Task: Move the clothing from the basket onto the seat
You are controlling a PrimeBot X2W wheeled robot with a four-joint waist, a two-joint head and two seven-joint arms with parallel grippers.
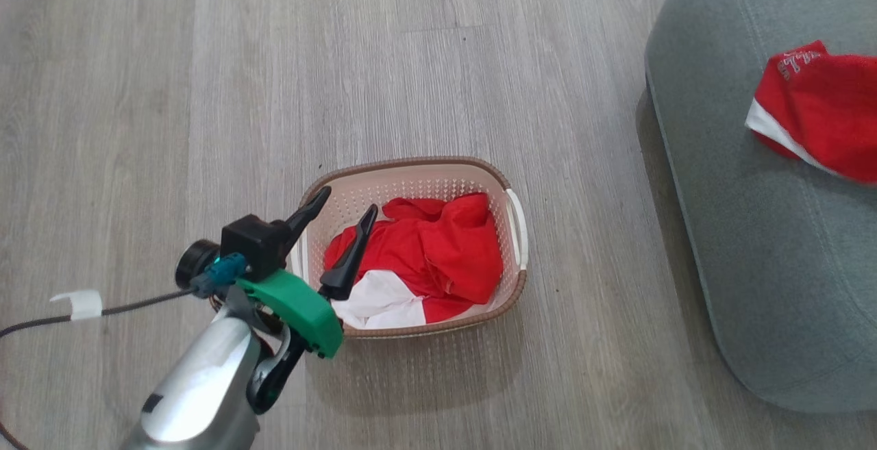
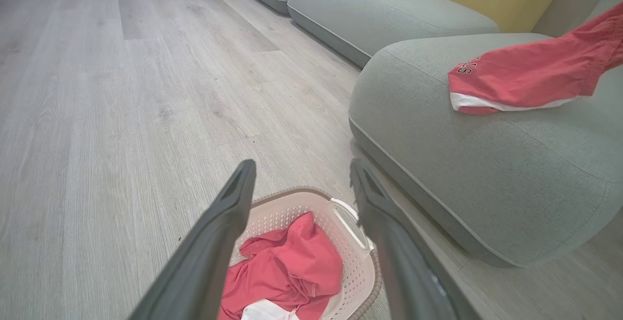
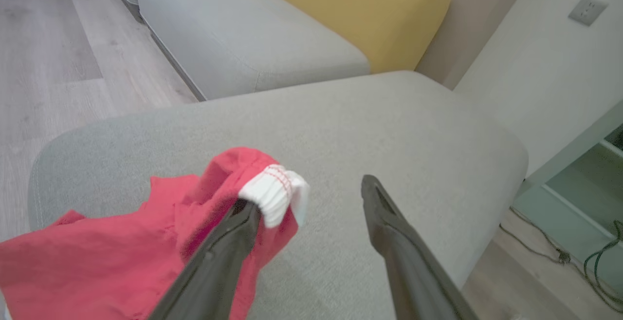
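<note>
Now, your left claw (image 1: 347, 202) hung with its fingers spread apart above the left end of the basket (image 1: 411, 162), where one red garment (image 1: 438, 251) lay crumpled inside. A second garment (image 1: 815, 107) lay on the seat (image 1: 754, 231). Your right claw (image 3: 306, 191) was spread wide above it, yet the white cuff (image 3: 272, 196) sat draped against one fingertip. If you pulled that arm away, the cuff could snag and drag the piece off. Lowering the left claw so close to the rim could pinch plastic and lift the basket.
</note>
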